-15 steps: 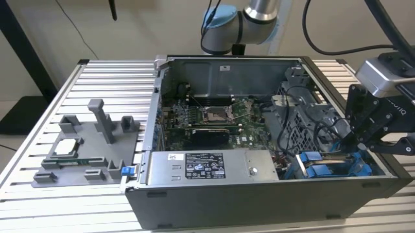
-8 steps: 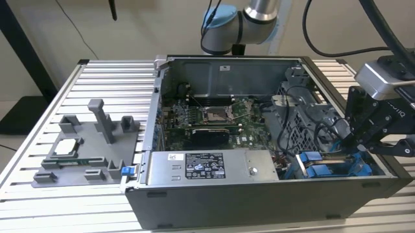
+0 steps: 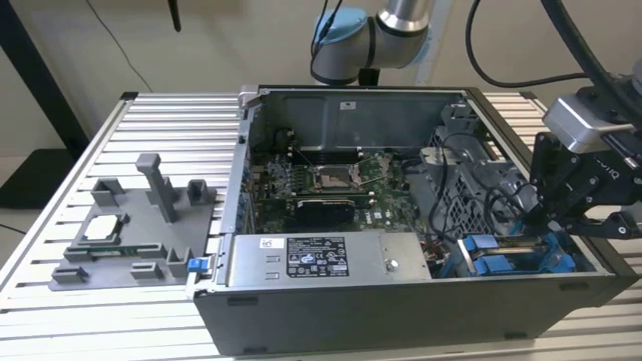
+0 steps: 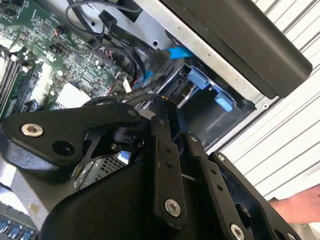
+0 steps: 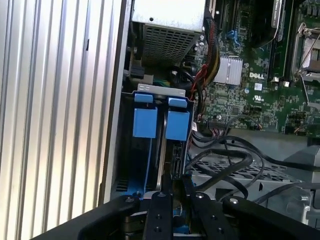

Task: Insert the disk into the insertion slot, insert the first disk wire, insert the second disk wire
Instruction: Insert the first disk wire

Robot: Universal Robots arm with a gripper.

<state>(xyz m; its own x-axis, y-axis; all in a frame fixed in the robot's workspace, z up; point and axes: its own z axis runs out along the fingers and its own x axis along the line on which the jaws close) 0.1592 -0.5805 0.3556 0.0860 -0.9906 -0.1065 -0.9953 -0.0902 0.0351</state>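
The disk (image 5: 162,150) stands edge-on in the insertion slot (image 5: 127,165), its silver edge running between two bright blue frame tabs (image 5: 145,122). In the exterior view the slot (image 3: 522,259) lies at the open case's front right corner, with blue fittings around it. My gripper (image 3: 555,224) reaches down into that corner. In both wrist views its black fingers (image 5: 160,210) come together at the near end of the disk, shut beside it (image 4: 167,107). Loose black wires (image 5: 225,155) lie beside the slot, over the grey perforated cage.
The power supply (image 3: 321,259) fills the case's front, with the motherboard (image 3: 321,180) behind it. A grey fixture (image 3: 120,226) holding a processor sits on the slatted table (image 3: 150,120) at the exterior view's left. A hand (image 4: 295,205) rests on the table outside the case.
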